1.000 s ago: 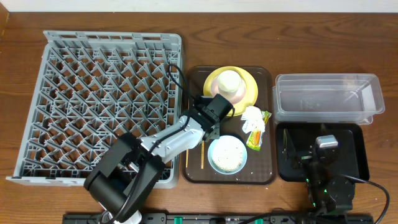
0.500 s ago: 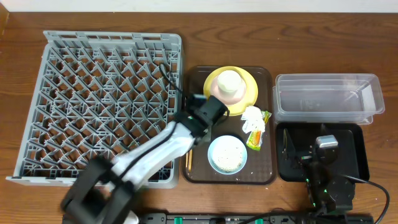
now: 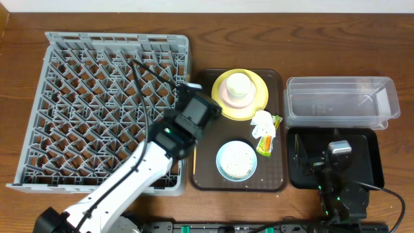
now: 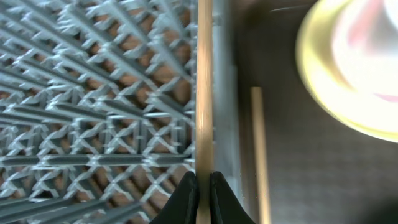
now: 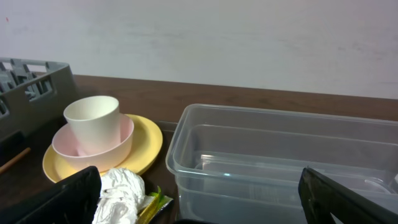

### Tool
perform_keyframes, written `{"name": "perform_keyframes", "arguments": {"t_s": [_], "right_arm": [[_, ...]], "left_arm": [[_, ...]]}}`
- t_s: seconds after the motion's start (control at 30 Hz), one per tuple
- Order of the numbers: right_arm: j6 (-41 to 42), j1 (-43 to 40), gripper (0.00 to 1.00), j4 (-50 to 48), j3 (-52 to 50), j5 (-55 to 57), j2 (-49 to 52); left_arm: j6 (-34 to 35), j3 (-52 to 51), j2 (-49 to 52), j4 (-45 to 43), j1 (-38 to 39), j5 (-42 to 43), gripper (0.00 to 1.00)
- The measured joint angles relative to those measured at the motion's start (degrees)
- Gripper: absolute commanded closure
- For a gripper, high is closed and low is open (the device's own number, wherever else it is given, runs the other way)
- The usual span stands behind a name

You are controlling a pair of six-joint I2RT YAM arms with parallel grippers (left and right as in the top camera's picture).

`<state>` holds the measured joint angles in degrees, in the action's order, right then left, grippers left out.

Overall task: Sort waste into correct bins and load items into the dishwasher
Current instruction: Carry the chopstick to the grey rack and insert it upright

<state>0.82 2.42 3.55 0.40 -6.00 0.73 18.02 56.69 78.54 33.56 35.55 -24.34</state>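
The left arm [image 3: 123, 188] reaches from the bottom left of the overhead view diagonally up and to the right. It is almost fully extended, and its white forearm ends in a black wrist [image 3: 194, 113]. The left gripper [image 4: 202, 186] has its two dark fingers [image 4: 185, 198] pinched close together on a thin wooden chopstick [image 4: 204, 93], which runs straight out ahead of them. The right arm [image 3: 336, 188] sits folded low at the bottom right. The right gripper [image 5: 208, 198] has its fingers [image 5: 65, 198] spread wide apart.
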Motion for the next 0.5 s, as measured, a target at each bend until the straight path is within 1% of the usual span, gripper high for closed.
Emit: {"name": "perform_keyframes", "arguments": {"t_s": [0.13, 0.27, 0.5], "right_arm": [[0.0, 0.0, 0.01, 0.0, 0.0, 0.0, 0.0], [0.0, 0.0, 0.01, 0.0, 0.0, 0.0, 0.0], [0.0, 0.0, 0.01, 0.0, 0.0, 0.0, 0.0]], "left_arm": [[-2.3, -0.1, 1.4, -0.1, -5.3, 3.8, 0.92], [-4.9, -0.1, 2.8, -0.5, -9.7, 10.3, 0.93], [-7.3, -0.1, 6.1, -0.8, -13.7, 17.0, 0.92]]}}
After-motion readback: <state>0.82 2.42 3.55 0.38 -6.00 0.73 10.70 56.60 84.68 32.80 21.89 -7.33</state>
